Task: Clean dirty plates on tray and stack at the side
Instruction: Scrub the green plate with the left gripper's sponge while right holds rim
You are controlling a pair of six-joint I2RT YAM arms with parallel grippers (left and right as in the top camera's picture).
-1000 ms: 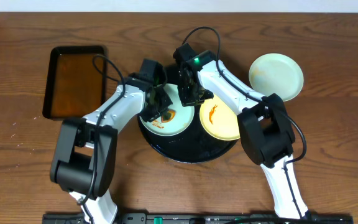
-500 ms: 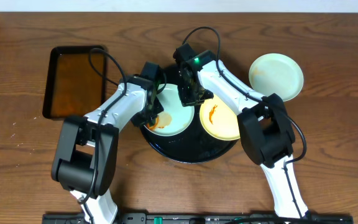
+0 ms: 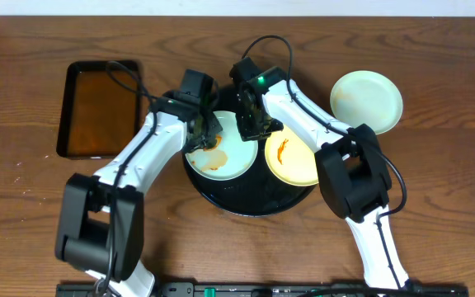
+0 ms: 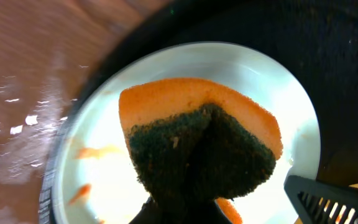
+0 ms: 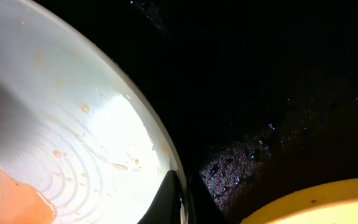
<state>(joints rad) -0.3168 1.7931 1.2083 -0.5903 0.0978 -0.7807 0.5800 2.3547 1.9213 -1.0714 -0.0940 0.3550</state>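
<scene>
The large round glossy black tray [image 3: 250, 198] sits mid-way across the brown wooden table [image 3: 435, 190] and carries two small plates. A pale mint-blue round plate [image 3: 231, 157] lies in its left half, with its left rim close to the tray's edge. A pale yellow round plate [image 3: 293, 165] lies in the right half, just beside the first, and its right rim reaches the tray's edge. Both bear orange sauce smears. The front strip of the tray is bare black.

The left gripper [image 3: 207, 140] is clenched on a wedge of orange sponge with a dark green scouring face [image 4: 197, 140], held over the left part of the mint-blue plate. The right gripper [image 3: 254, 125] has its jaws closed together at the far right rim of the same plate, in the narrow gap toward the yellow one. Whether the rim is actually nipped between them is hard to judge from the wrist view.

A second mint-blue plate [image 3: 366, 101] rests on the wood well apart to the right of the tray, near the table's back edge. A rectangular black tray with a brown inside [image 3: 99, 109] lies well to the left. Open wood shows in front of the round tray and toward the right front corner.
</scene>
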